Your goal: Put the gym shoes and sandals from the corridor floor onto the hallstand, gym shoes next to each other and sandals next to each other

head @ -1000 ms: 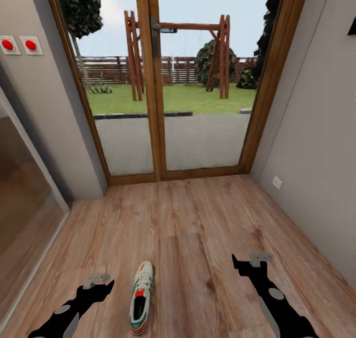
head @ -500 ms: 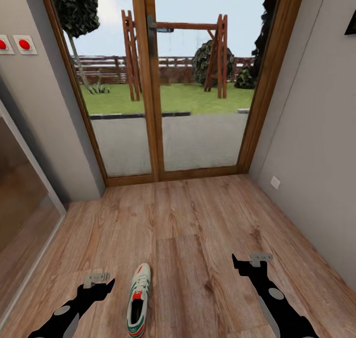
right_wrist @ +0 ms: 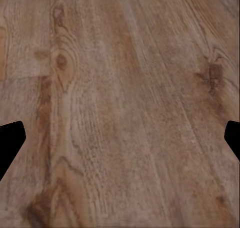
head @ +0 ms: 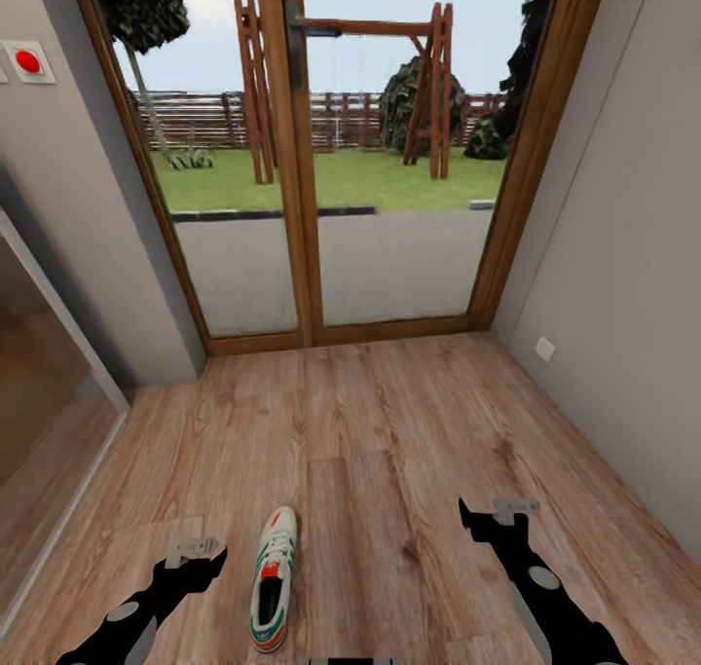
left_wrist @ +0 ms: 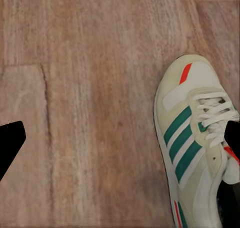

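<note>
Currently I see one gym shoe (head: 272,579) lying upright on its sole on the corridor floor (head: 389,431), toe pointing toward the glazed wooden double door (head: 302,149) at the corridor's far end. It rests between my two arms, just beside the left gripper (head: 191,548) and well apart from the right gripper (head: 514,505). In the left wrist view the same white sneaker (left_wrist: 197,148) shows green side stripes and white laces, and that claw stands wide, holding nothing, with its fingers (left_wrist: 10,143) clear of the shoe. The right claw (right_wrist: 120,143) is likewise spread wide over bare planks (right_wrist: 120,87). A red button (head: 28,60) sits on the left wall; a white socket (head: 545,350) sits low on the right wall.
</note>
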### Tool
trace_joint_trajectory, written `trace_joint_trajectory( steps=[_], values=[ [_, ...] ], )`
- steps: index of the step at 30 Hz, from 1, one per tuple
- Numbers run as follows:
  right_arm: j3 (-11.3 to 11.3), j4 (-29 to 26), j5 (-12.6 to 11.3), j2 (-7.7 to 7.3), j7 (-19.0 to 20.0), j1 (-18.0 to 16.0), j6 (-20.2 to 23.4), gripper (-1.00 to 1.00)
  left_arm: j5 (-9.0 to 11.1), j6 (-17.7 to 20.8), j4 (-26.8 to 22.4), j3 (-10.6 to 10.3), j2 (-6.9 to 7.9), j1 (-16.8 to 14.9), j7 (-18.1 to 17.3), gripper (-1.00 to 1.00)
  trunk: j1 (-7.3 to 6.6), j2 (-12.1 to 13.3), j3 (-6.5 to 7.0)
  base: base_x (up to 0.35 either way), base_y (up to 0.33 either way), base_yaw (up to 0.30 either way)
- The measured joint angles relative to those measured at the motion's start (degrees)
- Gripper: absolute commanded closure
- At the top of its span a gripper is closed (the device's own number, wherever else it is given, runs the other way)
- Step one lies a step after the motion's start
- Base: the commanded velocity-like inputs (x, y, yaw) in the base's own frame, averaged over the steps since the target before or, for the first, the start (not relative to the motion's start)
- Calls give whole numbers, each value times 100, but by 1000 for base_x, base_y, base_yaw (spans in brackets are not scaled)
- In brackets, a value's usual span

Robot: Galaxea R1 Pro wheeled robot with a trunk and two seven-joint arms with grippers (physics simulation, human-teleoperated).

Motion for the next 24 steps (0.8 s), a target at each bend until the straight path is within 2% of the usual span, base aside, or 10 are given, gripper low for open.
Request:
trace_joint_trajectory(
  steps=[8,20,24],
  values=[
    [-10,0,-1,1,-217,0,7,-100,-6,9,13,-9,-10,0,0,-100,21,-11,-177,0,0,-1],
    [-11,-1,-1,1,-240,0,17,-100,-7,10,14,-10,-11,-1,0,-100,52,-27,-502,0,0,-137],
    [-11,0,-1,2,-240,0,15,-100,-6,5,14,-6,-10,-1,0,-100,51,-27,-508,0,0,-31]
  ],
)
